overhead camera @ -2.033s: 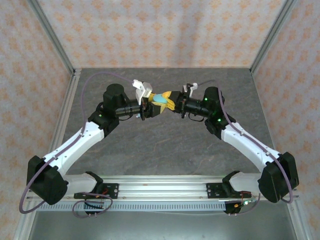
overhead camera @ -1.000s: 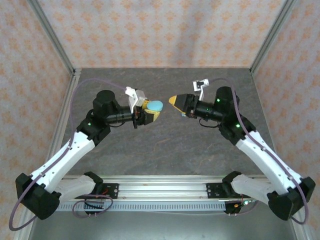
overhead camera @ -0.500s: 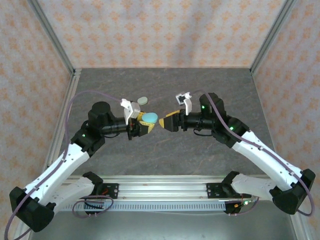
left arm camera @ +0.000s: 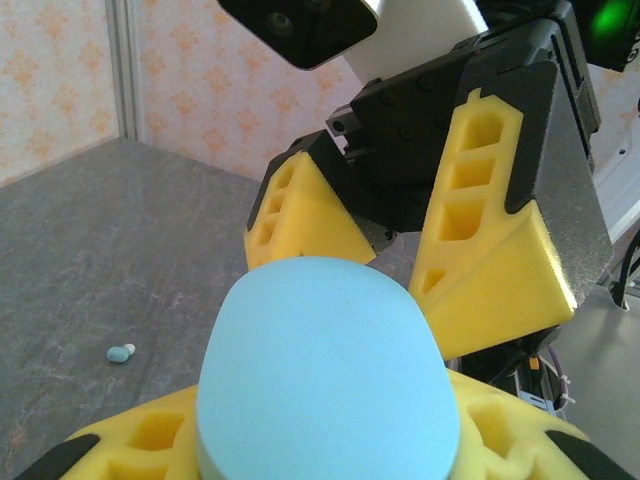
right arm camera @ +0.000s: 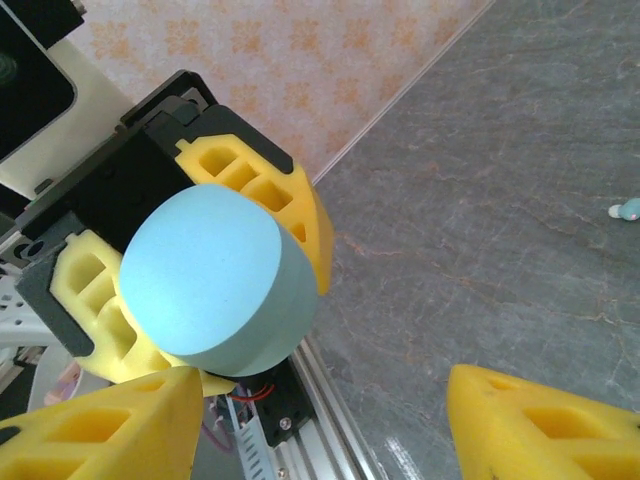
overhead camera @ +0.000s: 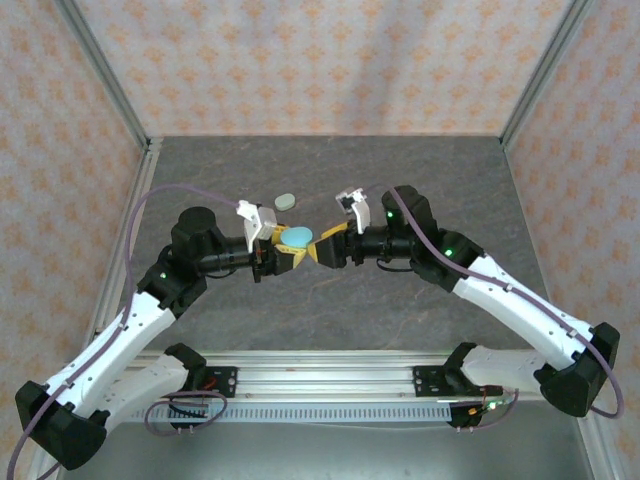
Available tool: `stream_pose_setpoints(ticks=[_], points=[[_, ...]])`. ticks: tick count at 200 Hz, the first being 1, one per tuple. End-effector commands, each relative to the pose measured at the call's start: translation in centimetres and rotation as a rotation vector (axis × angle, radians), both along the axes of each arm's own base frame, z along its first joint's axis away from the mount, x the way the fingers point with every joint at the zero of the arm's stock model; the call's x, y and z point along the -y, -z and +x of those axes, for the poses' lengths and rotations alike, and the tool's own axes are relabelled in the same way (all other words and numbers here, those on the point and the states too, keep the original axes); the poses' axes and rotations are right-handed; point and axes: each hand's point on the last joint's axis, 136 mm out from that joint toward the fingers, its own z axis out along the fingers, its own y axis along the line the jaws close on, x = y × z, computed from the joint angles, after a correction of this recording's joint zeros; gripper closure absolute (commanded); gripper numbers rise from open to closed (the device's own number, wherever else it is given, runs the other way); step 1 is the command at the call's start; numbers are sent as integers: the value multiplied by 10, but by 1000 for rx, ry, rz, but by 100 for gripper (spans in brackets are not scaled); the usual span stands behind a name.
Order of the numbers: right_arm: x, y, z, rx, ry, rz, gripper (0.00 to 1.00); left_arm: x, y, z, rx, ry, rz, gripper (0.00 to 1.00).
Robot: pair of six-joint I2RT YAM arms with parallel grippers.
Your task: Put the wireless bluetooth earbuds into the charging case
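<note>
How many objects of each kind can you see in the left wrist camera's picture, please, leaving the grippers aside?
Pale blue oval plastic case: 1
Tiny pale bluish-white rounded plastic earbud: 1
Total: 2

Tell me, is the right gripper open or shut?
Open. The right gripper has its yellow fingers far apart, gripping nothing.

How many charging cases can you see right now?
2. A blue case sits clamped in the left tool, between the two arms; a grey-green case lies on the table just behind it. The arms may hide others.
</note>
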Motion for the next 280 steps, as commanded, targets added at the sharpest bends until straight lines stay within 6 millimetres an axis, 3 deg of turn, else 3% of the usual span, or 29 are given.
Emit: stream_pose_setpoints(ticks=[1, 61, 226, 280], points=[[1, -26, 13, 85, 60, 28, 36, 1, 0, -9, 23, 33, -2, 84], [-2, -28, 25, 60, 108, 21, 38, 1, 3, -13, 20, 38, 2, 84], [-3, -35, 24, 18, 100, 50, 38, 1, 10, -13, 14, 38, 22, 85], [1, -38, 32, 12, 140, 61, 38, 1, 13, -14, 9, 47, 39, 86]])
